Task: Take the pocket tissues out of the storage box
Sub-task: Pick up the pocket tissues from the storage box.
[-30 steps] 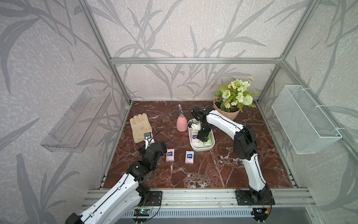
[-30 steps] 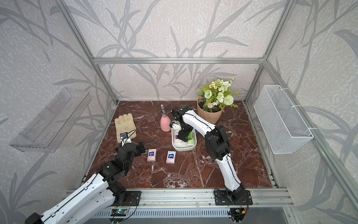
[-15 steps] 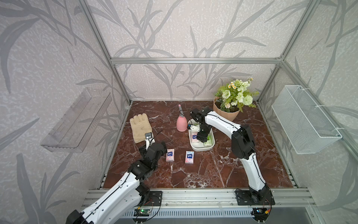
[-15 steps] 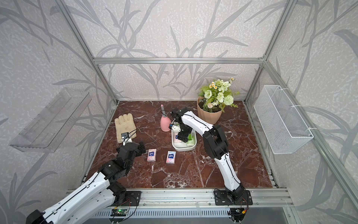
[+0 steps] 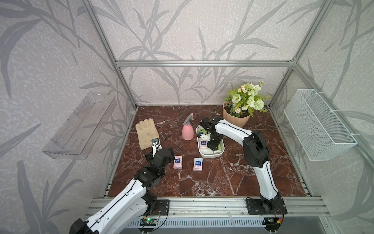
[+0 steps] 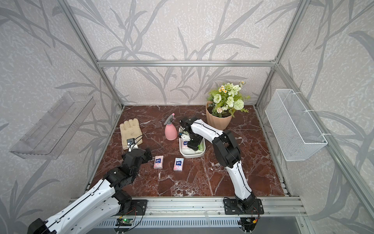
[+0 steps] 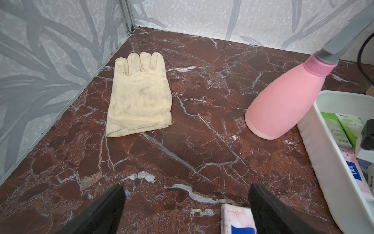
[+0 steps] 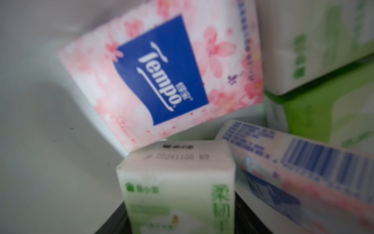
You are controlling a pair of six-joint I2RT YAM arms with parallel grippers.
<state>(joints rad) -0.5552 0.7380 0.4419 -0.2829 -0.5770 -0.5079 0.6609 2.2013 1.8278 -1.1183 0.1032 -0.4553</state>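
Note:
The white storage box [image 5: 210,156] [image 6: 191,156] stands at mid-floor with several pocket tissues in it. My right gripper [image 5: 211,144] [image 8: 180,218] reaches down into the box. It is closing on a green-and-white packet [image 8: 178,188], with a black finger against each side. Beside it in the box lie a pink floral packet [image 8: 162,71], another pink one with its barcode side up [image 8: 303,172], and green packets [image 8: 323,40]. Two pink packets [image 5: 177,162] [image 5: 198,164] lie on the floor in front of the box. My left gripper [image 5: 159,154] [image 7: 186,202] hangs open and empty beside the left one [image 7: 236,220].
A pink spray bottle [image 5: 187,129] stands right against the box's left side. A cream glove [image 5: 146,132] lies at the back left and a flower pot [image 5: 235,118] stands behind the box. A wire basket [image 5: 317,123] and a clear shelf [image 5: 79,127] hang on the side walls.
My right gripper's jaws have narrowed onto the green packet inside the box. The left arm has barely moved.

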